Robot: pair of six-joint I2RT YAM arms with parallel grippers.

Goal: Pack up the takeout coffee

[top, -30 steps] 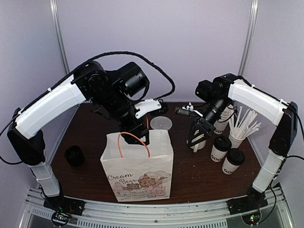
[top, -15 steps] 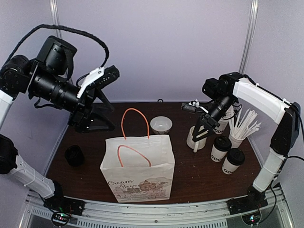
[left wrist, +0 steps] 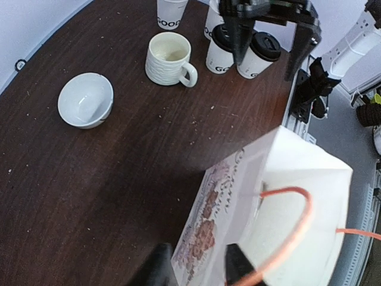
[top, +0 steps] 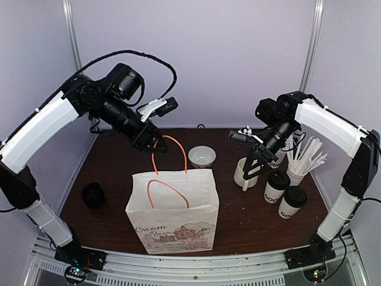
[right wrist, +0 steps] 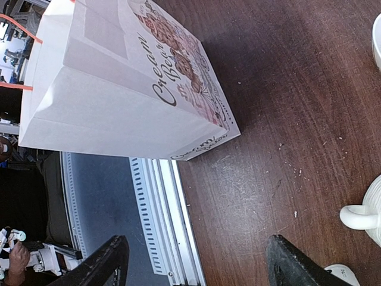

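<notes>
Two takeout coffee cups, white with black lids, stand side by side at the right: one [top: 277, 186] [left wrist: 221, 47] and the other [top: 292, 201] [left wrist: 259, 53]. A white paper bag [top: 172, 208] [left wrist: 297, 202] [right wrist: 119, 89] with orange handles [top: 169, 154] stands open at the front middle. My left gripper [top: 153, 145] [left wrist: 197, 271] hovers at the bag's back edge, closing. Its fingers are at the back handle, above the printed wall. My right gripper [top: 251, 168] [right wrist: 199, 268] hangs wide open and holds nothing, over the table beside the white mug [top: 243, 173], left of the cups.
A white bowl [top: 202, 156] [left wrist: 86, 100] sits behind the bag. The mug [left wrist: 169, 58] stands between bowl and cups. A lidless paper cup [top: 280, 154] and a cup of white straws [top: 305, 158] stand at the back right. A small black object [top: 93, 195] sits at the left.
My left arm swung up and far to the left, then came back down to the bag's back edge with its fingers drawn closer. The right arm has barely moved.
</notes>
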